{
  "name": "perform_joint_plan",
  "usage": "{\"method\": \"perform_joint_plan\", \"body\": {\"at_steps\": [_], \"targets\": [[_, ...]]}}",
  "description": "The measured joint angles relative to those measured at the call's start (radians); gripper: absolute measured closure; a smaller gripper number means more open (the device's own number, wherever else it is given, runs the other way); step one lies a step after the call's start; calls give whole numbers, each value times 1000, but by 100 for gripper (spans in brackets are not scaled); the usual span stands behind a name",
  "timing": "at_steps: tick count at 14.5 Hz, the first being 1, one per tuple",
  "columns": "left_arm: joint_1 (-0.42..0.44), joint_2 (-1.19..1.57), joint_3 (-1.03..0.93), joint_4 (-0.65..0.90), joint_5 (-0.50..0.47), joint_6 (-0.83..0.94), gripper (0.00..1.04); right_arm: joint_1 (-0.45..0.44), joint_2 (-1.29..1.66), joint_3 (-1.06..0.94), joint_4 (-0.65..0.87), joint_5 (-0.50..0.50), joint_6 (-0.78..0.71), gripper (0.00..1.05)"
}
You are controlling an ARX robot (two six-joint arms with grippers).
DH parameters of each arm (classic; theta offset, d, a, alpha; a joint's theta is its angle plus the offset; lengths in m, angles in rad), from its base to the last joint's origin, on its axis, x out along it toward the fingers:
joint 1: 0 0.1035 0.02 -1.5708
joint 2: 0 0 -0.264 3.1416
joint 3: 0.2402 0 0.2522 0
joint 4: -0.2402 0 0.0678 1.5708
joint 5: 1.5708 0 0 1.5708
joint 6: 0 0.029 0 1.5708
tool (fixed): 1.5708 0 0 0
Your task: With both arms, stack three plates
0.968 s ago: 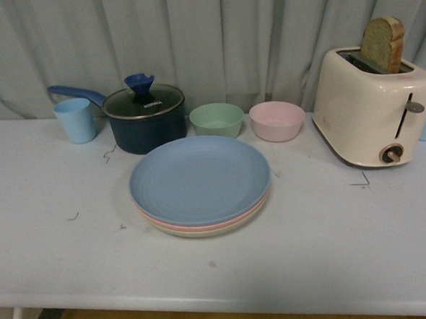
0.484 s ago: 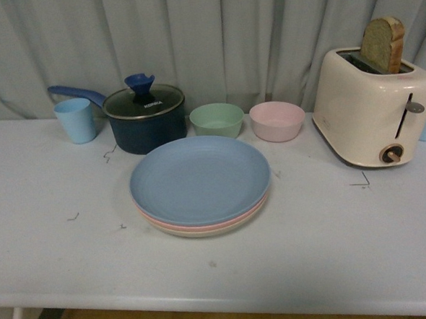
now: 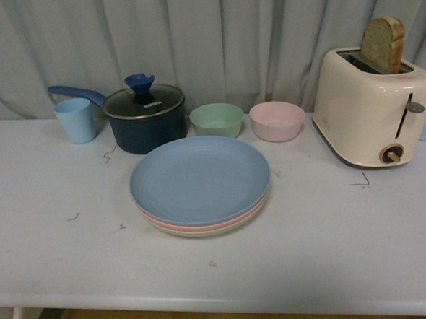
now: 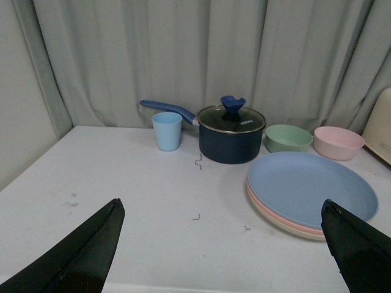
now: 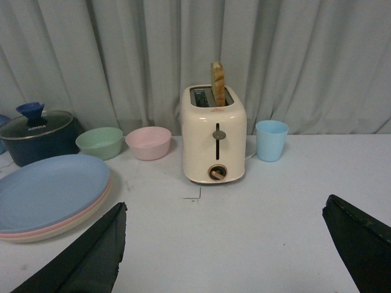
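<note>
Already the three plates sit in one pile near the middle of the surface [image 3: 52, 249]: the light blue plate [image 3: 200, 178] on top, the pink plate [image 3: 202, 224] under it with only its rim showing, and the cream plate [image 3: 196, 233] at the bottom, touching the surface. From the pile, the dark pot [image 3: 144, 120] is at about 11 o'clock, the green bowl [image 3: 216, 120] at 12 o'clock, the pink bowl [image 3: 277, 121] at 1 o'clock, and the toaster [image 3: 372, 106] at 3 o'clock, well apart. Neither arm shows in the front view. The left end effector [image 4: 223, 244] is released, its two dark fingers spread wide and holding nothing; the right end effector [image 5: 235, 250] is the same, wide apart and empty. I judge the task as practically finished. The plates look matte, stiff and rather light, probably not very slippery, but thin at the edge. If one needs correction, the best hold is on the raised rim, one end effector at 9 o'clock and the other at 3 o'clock.
</note>
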Motion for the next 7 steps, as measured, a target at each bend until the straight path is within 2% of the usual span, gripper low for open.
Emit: {"method": "perform_joint_plan", "body": {"at_steps": [7], "targets": [[0, 0, 0, 0, 0, 0, 7, 0, 0, 0, 0, 0, 0, 6]]}}
